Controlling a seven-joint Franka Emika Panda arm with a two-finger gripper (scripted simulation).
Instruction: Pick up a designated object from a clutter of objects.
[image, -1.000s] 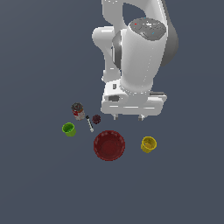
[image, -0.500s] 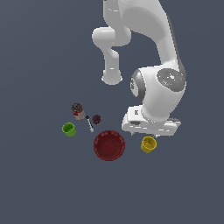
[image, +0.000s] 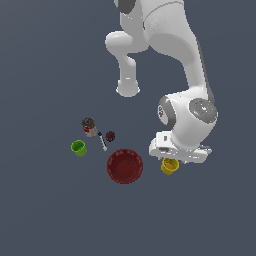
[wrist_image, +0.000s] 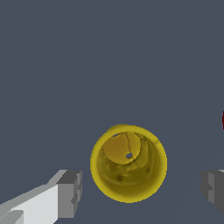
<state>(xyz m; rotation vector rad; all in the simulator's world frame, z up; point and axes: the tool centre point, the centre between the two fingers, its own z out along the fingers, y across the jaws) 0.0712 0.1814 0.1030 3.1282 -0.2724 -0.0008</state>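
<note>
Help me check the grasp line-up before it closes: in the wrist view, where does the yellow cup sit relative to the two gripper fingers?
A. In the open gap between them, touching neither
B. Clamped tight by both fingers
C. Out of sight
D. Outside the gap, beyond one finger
A: the yellow cup sits upright in the gap between the spread fingers of the gripper, with bare floor showing on both sides.

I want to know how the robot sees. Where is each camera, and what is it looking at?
Exterior view: off the arm, high up, looking down on the white arm, red bowl, green cup and can.
Wrist view: on the wrist, looking straight down into the yellow cup, with one gripper finger on each side.
Both show the yellow cup and red bowl.
</note>
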